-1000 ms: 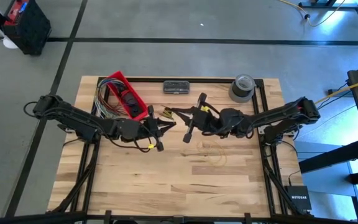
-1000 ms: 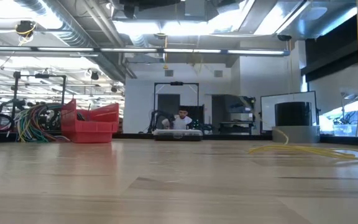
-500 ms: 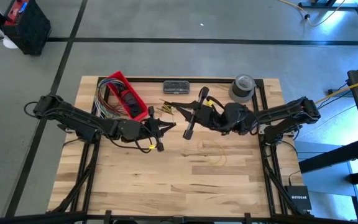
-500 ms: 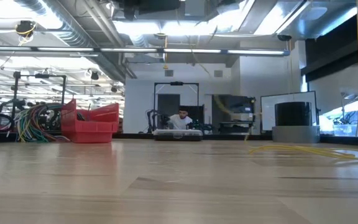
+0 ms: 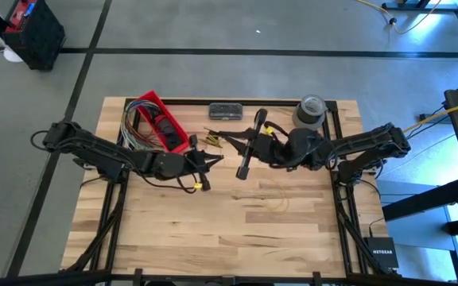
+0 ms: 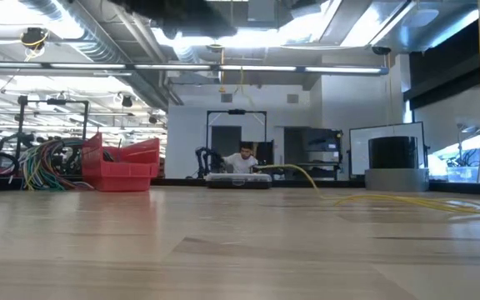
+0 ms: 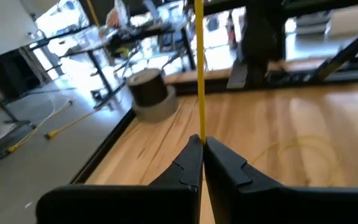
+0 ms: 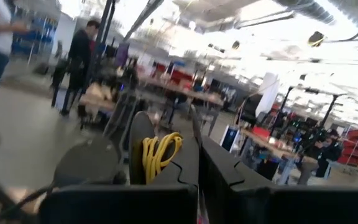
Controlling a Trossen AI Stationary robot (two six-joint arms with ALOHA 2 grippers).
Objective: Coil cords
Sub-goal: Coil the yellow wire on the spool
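Note:
The thin yellow cord runs straight and taut away from my left gripper (image 7: 201,142), which is shut on it. More of it lies in loose loops on the wood (image 5: 274,195) (image 7: 298,155). In the low view a strand (image 6: 307,176) arcs down to the table. My right gripper (image 8: 197,163) is raised at the table's far middle (image 5: 227,137), fingers together, with several turns of cord (image 8: 159,155) wound on it. My left gripper (image 5: 215,158) is just left of it. My left gripper pinches the cord (image 7: 199,127) between its two fingertips, a single strand. The strand runs taut away from the tips, clear of the table. My right gripper carries several turns of cord (image 8: 160,152) wrapped around one finger (image 8: 143,140), lifted clear of the table. Whether a strand lies between its fingers I cannot tell.
A red bin (image 5: 159,119) and a bundle of multicoloured wires (image 5: 132,127) are at the far left. A dark flat case (image 5: 226,110) and a grey tape roll (image 5: 310,112) stand at the far edge. People show in the room behind (image 6: 243,158).
My right gripper has gone a little toward the table's far edge. In the low view a strand of cord that was curled low at the right now arcs up from the table toward the middle. My left gripper has shifted slightly, still shut on the cord.

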